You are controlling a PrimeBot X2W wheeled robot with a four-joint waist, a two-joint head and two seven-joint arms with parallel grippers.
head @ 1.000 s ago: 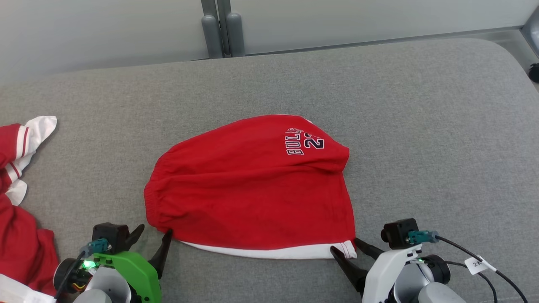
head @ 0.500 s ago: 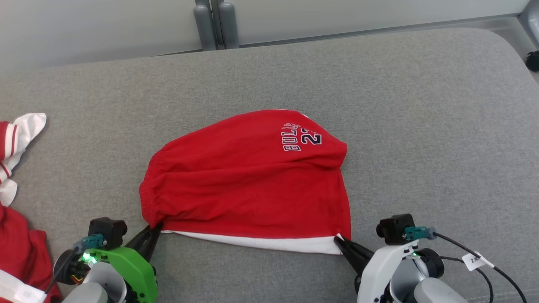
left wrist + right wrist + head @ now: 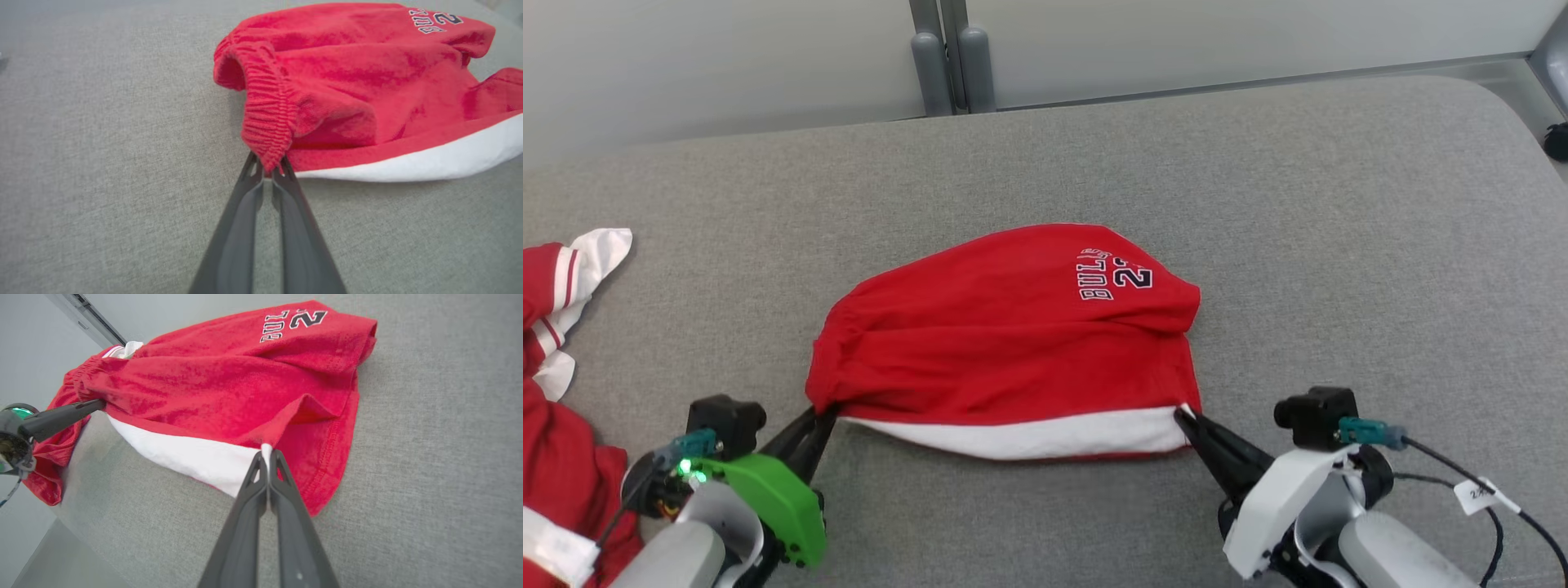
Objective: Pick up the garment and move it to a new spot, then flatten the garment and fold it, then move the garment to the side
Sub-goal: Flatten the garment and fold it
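Finds the red garment [image 3: 1013,343], a pair of shorts, near the middle of the grey fabric surface [image 3: 1339,245], lying roughly flat, printed lettering [image 3: 1115,278] toward its far right corner; grips the near left corner, at the gathered waistband [image 3: 265,118], in the left tool [image 3: 818,416], fingers pinched tight on the cloth; grips the near right corner, at the end of the white band [image 3: 1029,433], in the right tool [image 3: 1188,418], fingers likewise closed on the fabric with no gap showing; sees the near edge raised just off the surface between the two grips, white band turned upward, far part resting on the surface; reads this as the pick-up step at its start: near edge held at both corners, not yet carried to a new spot; leaves the flattening, the fold and the move to the side undone; notes a second red-and-white garment [image 3: 556,278] at the left edge, well apart, not involved; judges the next move to call for lifting both corners together and level, then carrying the whole garment off the surface, away from the robot to a new spot, span between tools kept taut against sagging in the middle; expects some risk of the thin pinch at the right corner slipping, and of the bulkier waistband side dragging along the surface; calls for setting the garment down at the new spot before letting go.
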